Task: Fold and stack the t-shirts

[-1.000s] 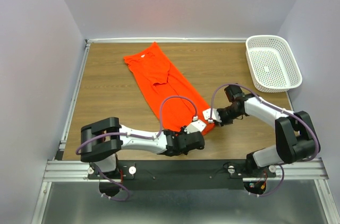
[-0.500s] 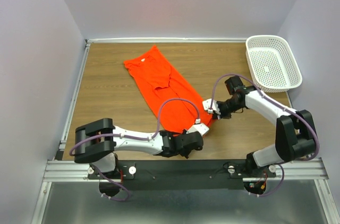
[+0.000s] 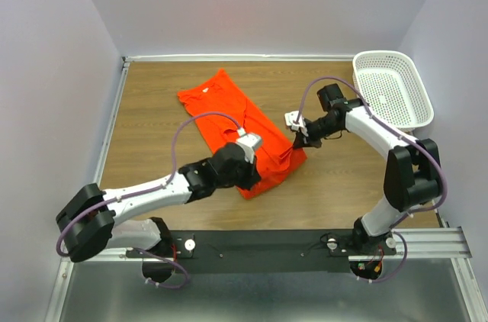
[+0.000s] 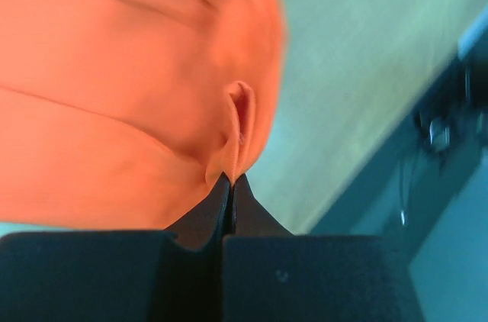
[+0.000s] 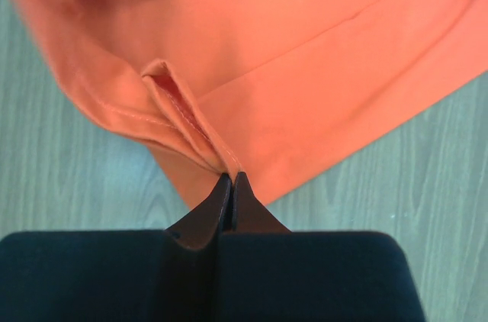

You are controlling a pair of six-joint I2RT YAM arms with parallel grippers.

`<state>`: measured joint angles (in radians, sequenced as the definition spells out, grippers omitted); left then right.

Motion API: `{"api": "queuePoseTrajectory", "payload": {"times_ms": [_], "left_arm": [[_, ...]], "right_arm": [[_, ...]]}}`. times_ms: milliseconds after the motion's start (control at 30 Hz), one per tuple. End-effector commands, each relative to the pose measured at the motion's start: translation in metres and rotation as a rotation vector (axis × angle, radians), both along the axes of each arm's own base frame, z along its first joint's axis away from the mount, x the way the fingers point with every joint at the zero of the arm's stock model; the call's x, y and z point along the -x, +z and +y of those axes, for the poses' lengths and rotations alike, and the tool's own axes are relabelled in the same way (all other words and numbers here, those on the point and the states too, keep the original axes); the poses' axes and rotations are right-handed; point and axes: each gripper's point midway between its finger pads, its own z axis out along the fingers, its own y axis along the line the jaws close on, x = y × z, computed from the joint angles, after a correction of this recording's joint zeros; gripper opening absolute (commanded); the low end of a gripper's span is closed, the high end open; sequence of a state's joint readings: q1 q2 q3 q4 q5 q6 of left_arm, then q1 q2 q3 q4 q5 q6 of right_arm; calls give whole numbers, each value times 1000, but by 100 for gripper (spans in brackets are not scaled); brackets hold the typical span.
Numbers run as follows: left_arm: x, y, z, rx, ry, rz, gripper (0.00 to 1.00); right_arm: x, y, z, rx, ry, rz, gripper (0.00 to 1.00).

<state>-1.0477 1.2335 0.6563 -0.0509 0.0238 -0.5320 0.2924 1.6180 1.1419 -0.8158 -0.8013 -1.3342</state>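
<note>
One orange-red t-shirt (image 3: 221, 104) lies lengthwise on the wooden table, its collar toward the far left. Its near end is lifted and doubled back. My left gripper (image 3: 245, 156) is shut on the shirt's bottom hem, over the near end of the shirt, by its left edge; the left wrist view shows the cloth (image 4: 137, 85) pinched between the black fingertips (image 4: 244, 207). My right gripper (image 3: 299, 139) is shut on the hem's other corner at the shirt's right edge. The right wrist view shows the stitched hem (image 5: 191, 120) pinched in the jaws, above the table.
A white plastic lattice basket (image 3: 393, 91) stands at the far right corner of the table (image 3: 152, 131). Purple-grey walls close in the back and sides. A metal rail (image 3: 305, 246) runs along the near edge.
Both grippers have moved away from the near edge toward the far side, carrying the shirt's bottom hem up and over its near end. The visible shirt has become shorter.
</note>
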Motion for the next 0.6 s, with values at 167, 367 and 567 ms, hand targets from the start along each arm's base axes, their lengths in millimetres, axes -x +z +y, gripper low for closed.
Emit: {"api": "queuePoseTrajectory", "payload": {"times_ms": [167, 367, 567], "left_arm": [[-61, 27, 30, 103, 141, 6, 0], [-105, 24, 59, 84, 254, 7, 0], [-131, 30, 94, 74, 393, -11, 0]], "right_arm": [[-47, 16, 25, -81, -60, 79, 1], [-96, 15, 50, -96, -113, 117, 1], [-127, -6, 76, -52, -149, 127, 1]]}}
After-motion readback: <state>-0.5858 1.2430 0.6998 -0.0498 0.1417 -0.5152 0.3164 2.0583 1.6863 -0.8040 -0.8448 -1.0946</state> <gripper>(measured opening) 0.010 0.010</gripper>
